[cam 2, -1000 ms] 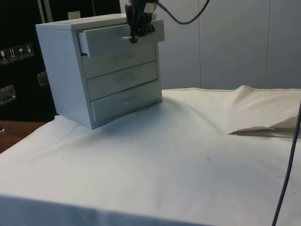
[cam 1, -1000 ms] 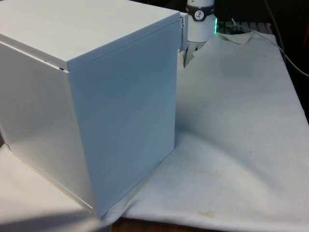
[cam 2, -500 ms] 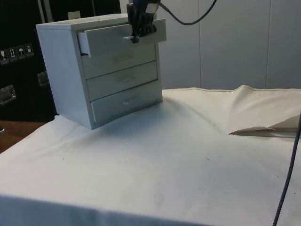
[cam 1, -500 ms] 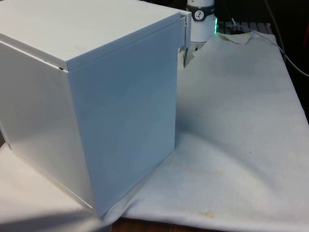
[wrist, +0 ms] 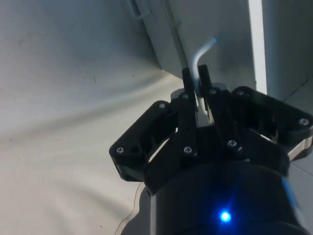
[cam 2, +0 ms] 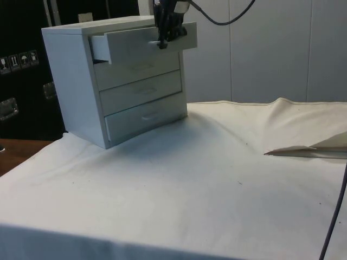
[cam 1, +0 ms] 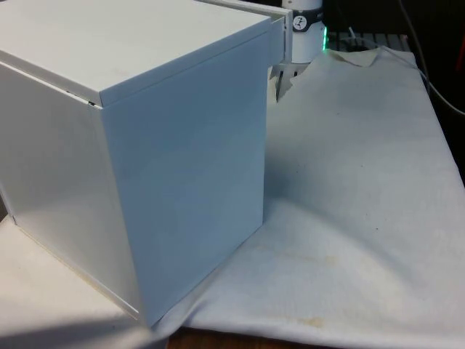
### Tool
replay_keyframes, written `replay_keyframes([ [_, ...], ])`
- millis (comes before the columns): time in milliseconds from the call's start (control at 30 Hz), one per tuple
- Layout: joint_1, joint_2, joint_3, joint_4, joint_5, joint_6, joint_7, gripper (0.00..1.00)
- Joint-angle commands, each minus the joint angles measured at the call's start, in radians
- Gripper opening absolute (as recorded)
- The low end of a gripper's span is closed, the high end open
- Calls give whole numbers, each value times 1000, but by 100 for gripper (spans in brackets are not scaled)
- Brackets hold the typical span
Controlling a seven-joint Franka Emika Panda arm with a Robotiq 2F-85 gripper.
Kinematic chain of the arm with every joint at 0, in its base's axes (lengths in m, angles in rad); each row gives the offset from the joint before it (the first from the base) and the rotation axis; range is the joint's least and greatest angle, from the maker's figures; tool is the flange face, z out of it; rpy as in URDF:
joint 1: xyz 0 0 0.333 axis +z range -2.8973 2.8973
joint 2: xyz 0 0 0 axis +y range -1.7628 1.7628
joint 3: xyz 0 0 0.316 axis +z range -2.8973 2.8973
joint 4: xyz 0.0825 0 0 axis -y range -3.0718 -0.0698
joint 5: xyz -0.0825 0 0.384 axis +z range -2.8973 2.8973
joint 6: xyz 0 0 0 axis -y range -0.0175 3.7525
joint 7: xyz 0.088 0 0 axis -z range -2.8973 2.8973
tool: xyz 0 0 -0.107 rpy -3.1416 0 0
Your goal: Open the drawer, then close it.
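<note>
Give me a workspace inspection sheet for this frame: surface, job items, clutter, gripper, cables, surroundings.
Surface: white cloth over the table, creased, with a raised fold at the side view's right.
Job's things: white chest of drawers with four drawers; the top drawer is pulled partly out, the three below are shut.
Handle: thin metal handle of the top drawer sits between the fingers.
Clutter: nothing seen.
Gripper: gripper shut on the handle, at the top drawer's front in the side view.
Cables: black cable runs from the arm; another hangs at the side view's right edge.
Surroundings: dark cabinets behind the chest, pale panels beyond the table.
</note>
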Motion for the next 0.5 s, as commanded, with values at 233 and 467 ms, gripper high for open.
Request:
replay_keyframes([
  [233,-9,-55,23,-40,-19,-42,39,1],
  [467,-9,-90,46,-69,-22,-71,47,1],
])
